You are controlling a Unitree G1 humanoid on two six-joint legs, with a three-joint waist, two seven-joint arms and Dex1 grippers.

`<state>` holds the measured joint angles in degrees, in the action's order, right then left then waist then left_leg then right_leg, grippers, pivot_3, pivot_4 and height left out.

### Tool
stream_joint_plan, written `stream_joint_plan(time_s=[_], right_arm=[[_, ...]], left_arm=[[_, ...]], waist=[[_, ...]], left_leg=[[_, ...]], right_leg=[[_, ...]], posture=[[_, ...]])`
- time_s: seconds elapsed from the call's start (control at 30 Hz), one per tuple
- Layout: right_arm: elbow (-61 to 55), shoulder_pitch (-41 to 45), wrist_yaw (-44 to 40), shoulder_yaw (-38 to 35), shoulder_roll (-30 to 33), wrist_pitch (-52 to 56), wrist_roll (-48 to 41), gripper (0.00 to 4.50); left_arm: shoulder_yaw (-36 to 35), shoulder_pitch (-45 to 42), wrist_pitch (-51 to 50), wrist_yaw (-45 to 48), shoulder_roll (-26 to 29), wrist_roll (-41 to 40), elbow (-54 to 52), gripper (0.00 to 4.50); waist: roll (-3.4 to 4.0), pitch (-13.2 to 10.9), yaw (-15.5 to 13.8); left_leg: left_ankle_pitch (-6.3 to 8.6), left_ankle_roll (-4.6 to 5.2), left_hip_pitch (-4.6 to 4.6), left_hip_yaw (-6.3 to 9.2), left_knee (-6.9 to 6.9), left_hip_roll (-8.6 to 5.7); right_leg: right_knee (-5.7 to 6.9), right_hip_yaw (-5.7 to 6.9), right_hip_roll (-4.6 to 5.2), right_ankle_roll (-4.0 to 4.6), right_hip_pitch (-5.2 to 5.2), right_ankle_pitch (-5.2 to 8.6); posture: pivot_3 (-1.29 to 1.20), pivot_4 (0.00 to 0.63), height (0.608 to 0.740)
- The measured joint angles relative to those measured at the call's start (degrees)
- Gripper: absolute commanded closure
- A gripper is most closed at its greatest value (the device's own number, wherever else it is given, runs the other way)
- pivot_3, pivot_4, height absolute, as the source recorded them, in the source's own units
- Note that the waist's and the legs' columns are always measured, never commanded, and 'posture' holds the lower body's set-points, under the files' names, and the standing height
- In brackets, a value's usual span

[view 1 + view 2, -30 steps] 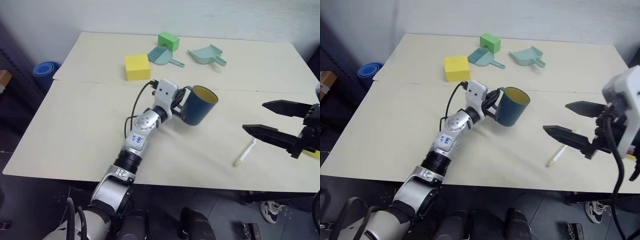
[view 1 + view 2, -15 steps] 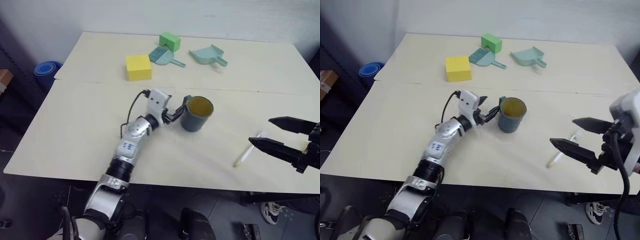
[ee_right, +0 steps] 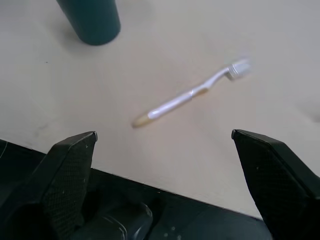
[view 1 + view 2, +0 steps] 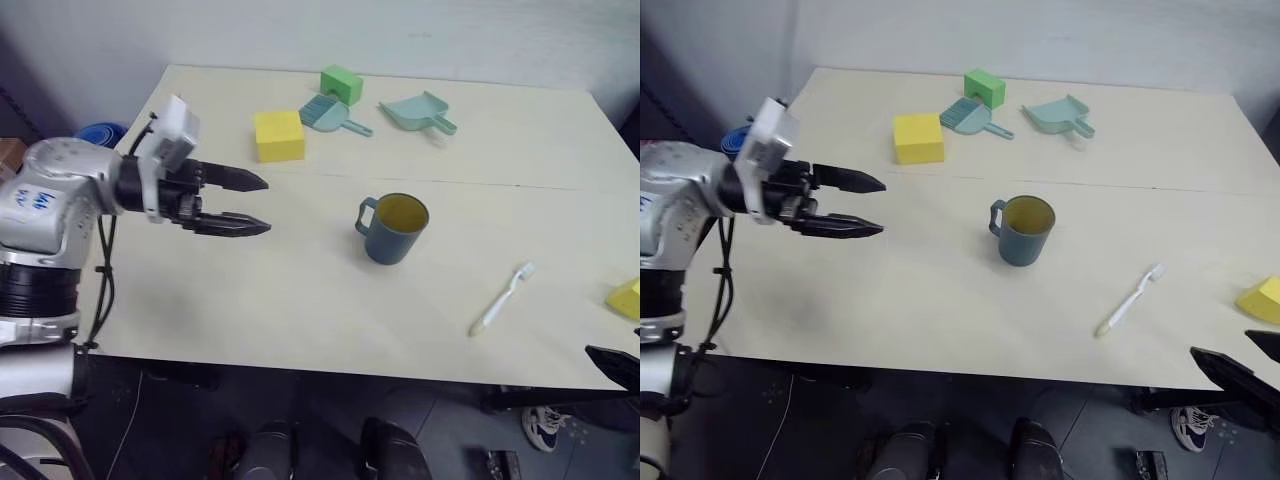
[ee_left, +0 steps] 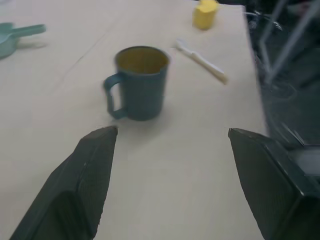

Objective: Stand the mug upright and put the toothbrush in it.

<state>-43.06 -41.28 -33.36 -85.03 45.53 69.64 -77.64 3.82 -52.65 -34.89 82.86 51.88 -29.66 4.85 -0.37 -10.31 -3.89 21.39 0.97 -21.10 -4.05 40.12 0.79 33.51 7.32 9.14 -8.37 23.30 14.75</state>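
The mug (image 4: 392,228) is stood upright mid-tabletop (image 4: 200,290), so the toothbrush (image 4: 500,300), lying flat to its near right, is what's left. It's probably light, stiff and a bit slippery, best pinched mid-handle. Both the left pincer (image 4: 255,205) and right pincer (image 3: 162,137) are spread apart, nothing held.

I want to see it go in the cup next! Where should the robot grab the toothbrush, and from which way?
Probably around the middle of the toothbrush handle, coming straight down from above. It lies flat on the table, so fingers closing across the thin handle should pinch it best. The open right gripper is nearest; the mug already stands upright, away from it.
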Motion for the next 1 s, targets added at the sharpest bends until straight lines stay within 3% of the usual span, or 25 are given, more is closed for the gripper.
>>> stream_joint_plan(time_s=[0.1,0.27,0.33,0.43,0.63,0.83,0.97,1.0], right_arm=[[-1.60,-0.73,2.16,0.54,-1.80,-2.78,-0.73,0.00],[-2.32,6.70,15.90,12.41,-0.85,-6.72,-2.15,0.00],[-0.05,14.98,28.86,23.19,-0.71,-9.00,-2.85,0.00],[1.01,24.13,41.69,35.49,-2.34,-10.78,-0.39,0.00],[7.42,41.50,63.45,57.10,-16.01,-12.15,11.74,0.00],[13.98,48.60,67.61,63.74,-21.81,-12.18,17.69,0.00],[19.10,51.87,68.62,63.98,-24.77,-13.24,22.21,0.00],[19.13,51.89,68.62,63.98,-24.79,-13.27,22.27,0.18]], left_arm=[[3.25,-0.81,4.39,3.13,-1.14,2.11,0.70,0.75],[5.87,-3.22,6.61,3.13,-4.93,3.21,2.36,0.75],[6.21,-4.53,7.20,3.12,-6.66,3.25,2.46,0.75],[6.39,-5.34,7.40,3.09,-8.45,3.26,2.21,0.75],[6.14,-5.50,5.72,2.93,-9.62,3.04,-0.02,0.75],[5.85,-5.49,4.13,1.68,-9.79,2.95,-2.05,0.75],[5.60,-5.49,3.15,0.63,-9.80,2.88,-2.94,0.75],[5.61,-5.49,3.11,0.62,-9.80,2.88,-2.99,0.67]], waist=[[0.00,0.00,0.32],[-0.14,0.00,1.46],[-0.10,-0.01,2.45],[-0.05,-0.01,2.69],[0.18,-0.03,2.61],[0.19,-0.03,2.62],[0.20,-0.03,2.79],[0.20,-0.03,2.78]], left_leg=[[-0.04,0.04,0.01,-0.11,0.04,0.00],[-0.05,0.04,0.01,-0.08,0.07,0.01],[-0.05,0.04,0.00,-0.17,0.04,0.01],[-0.07,-0.02,-0.02,-0.18,0.02,0.07],[-0.10,-0.10,-0.10,-0.19,0.08,0.14],[-0.10,-0.10,-0.13,-0.15,0.07,0.13],[-0.10,-0.10,-0.11,-0.16,0.07,0.17],[-0.10,-0.10,-0.11,-0.17,0.07,0.17]], right_leg=[[-0.02,-0.18,0.00,0.06,0.00,0.03],[0.08,-0.33,-0.01,0.06,0.12,0.02],[0.28,-0.30,-0.01,0.04,0.22,0.01],[0.36,-0.27,-0.08,0.04,0.31,0.01],[0.39,-0.45,-0.23,0.04,0.40,0.01],[0.37,-0.46,-0.25,0.04,0.40,0.01],[0.36,-0.49,-0.29,0.04,0.39,0.01],[0.36,-0.50,-0.29,0.04,0.39,0.01]], posture=[[0.00,0.150,0.740],[0.00,0.150,0.740],[0.00,0.150,0.740],[0.00,0.150,0.740],[0.00,0.150,0.740],[0.00,0.150,0.740],[0.00,0.150,0.740],[0.00,0.150,0.740]])
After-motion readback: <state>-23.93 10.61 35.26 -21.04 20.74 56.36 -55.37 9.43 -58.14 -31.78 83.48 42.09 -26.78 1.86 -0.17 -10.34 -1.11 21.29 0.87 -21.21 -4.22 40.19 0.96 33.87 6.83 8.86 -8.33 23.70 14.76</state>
